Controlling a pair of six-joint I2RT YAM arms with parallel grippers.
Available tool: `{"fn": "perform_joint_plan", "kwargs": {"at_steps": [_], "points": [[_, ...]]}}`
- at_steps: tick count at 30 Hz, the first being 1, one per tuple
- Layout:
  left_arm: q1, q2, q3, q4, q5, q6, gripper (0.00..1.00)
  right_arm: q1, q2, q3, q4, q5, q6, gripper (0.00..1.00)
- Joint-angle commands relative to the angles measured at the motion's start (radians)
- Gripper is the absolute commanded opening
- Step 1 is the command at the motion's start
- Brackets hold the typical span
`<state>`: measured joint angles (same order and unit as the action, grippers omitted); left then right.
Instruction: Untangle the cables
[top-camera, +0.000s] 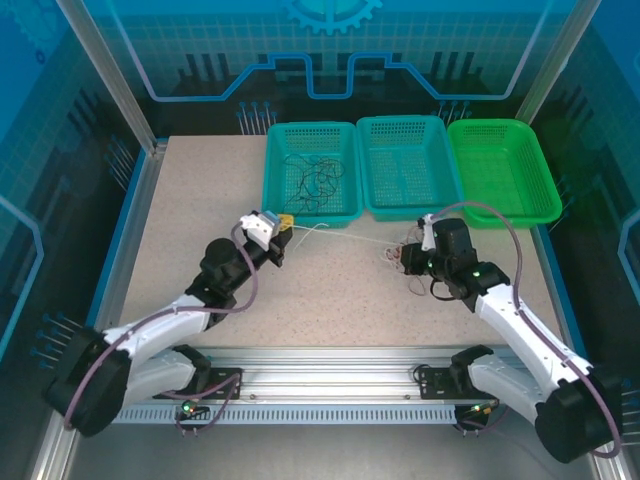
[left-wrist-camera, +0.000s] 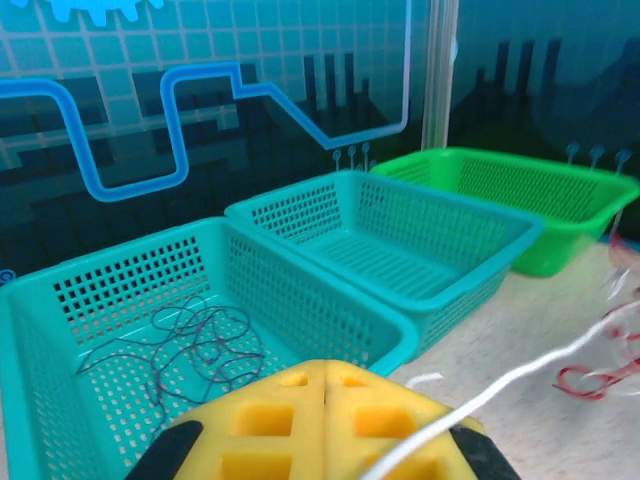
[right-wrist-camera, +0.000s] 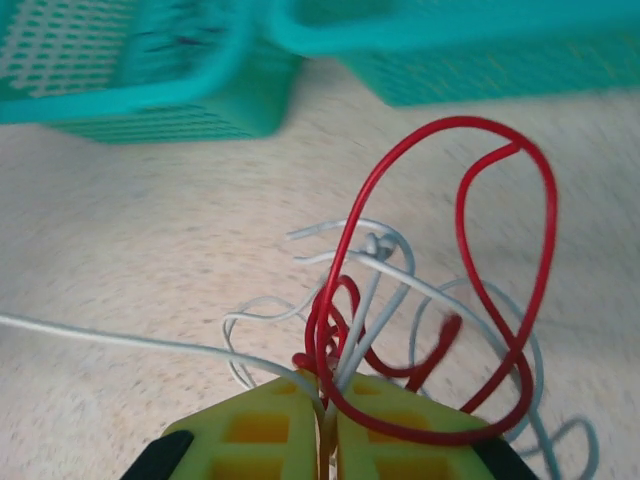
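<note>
White string-thin cable (right-wrist-camera: 120, 337) is stretching taut, left hand (left-wrist-camera: 325, 385) clamping it and right hand (right-wrist-camera: 325, 400) clamping the red-and-white wire tangle (right-wrist-camera: 340, 300); further gentle parting probably comes next.

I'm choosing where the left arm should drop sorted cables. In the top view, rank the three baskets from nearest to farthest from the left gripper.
1. Left teal basket, just beyond the left gripper, with dark cables inside.
2. Middle teal basket, to the right of the first.
3. Green basket, at the far right.
</note>
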<state>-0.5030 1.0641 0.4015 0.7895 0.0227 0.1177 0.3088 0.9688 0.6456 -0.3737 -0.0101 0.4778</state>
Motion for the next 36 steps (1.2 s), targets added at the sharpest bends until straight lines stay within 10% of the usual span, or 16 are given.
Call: {"fn": "perform_joint_plan", "kwargs": {"at_steps": [1, 5, 12, 25, 36], "points": [[0.021, -0.111, -0.012, -0.110, -0.047, -0.111, 0.00, -0.072, 0.023, -0.061, -0.033, 0.111, 0.153, 0.14], [0.044, -0.186, 0.013, -0.236, -0.087, -0.141, 0.00, -0.147, 0.053, -0.125, -0.065, 0.219, 0.269, 0.35], [0.044, -0.152, 0.010, -0.271, 0.045, -0.169, 0.00, -0.169, 0.114, -0.162, 0.049, 0.070, 0.209, 0.36], [0.038, -0.188, 0.092, -0.280, 0.122, -0.261, 0.00, 0.128, -0.051, 0.002, 0.048, 0.089, 0.050, 0.60], [-0.167, 0.246, 0.593, -0.202, 0.090, -0.151, 0.00, 0.149, -0.373, 0.017, 0.033, 0.261, 0.115, 0.98]]}}
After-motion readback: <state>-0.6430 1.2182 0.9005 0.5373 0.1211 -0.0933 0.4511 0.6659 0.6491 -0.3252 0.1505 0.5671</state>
